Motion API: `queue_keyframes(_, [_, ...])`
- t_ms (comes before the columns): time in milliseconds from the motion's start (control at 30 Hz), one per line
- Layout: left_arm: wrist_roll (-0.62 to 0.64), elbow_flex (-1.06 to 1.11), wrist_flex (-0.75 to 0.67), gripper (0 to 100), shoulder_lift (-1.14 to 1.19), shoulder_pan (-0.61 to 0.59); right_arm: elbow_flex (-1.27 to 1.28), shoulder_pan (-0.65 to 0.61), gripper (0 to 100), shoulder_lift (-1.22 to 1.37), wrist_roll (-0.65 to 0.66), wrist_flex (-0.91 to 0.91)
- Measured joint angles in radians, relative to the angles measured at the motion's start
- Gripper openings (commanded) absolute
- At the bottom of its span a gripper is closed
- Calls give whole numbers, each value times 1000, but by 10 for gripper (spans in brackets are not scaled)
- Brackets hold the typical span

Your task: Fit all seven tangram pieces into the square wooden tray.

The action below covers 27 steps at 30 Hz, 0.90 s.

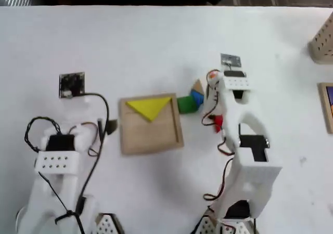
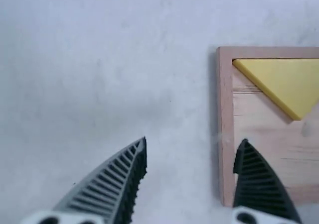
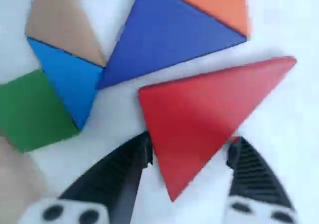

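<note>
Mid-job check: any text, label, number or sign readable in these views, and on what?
Nothing readable.
Wooden tray, yellow triangle: no print.
Dark card left of the tray: markings too blurred to read.
Dark card right of the tray: likewise too blurred.

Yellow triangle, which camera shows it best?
The high view: the whole yellow triangle shows, lying in the tray along its far side. The left wrist view shows it nearer, but the picture's edge cuts off one corner.
</note>
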Motion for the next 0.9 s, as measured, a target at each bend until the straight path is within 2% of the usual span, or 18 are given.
queue_keyframes(200, [0, 0, 0, 286, 0, 0, -54, -8, 372, 6, -2, 0])
queue_keyframes(467, [0, 0, 0, 286, 0, 0, -140, 20, 367, 64, -2, 0])
queue_keyframes(700, [0, 0, 0, 286, 0, 0, -342, 60, 368, 199, 8, 0])
queue_keyframes(767, [0, 0, 0, 286, 0, 0, -408, 60, 367, 255, 51, 12])
queue_keyframes(900, [0, 0, 0, 287, 0, 0, -560, 60, 366, 347, 235, 127])
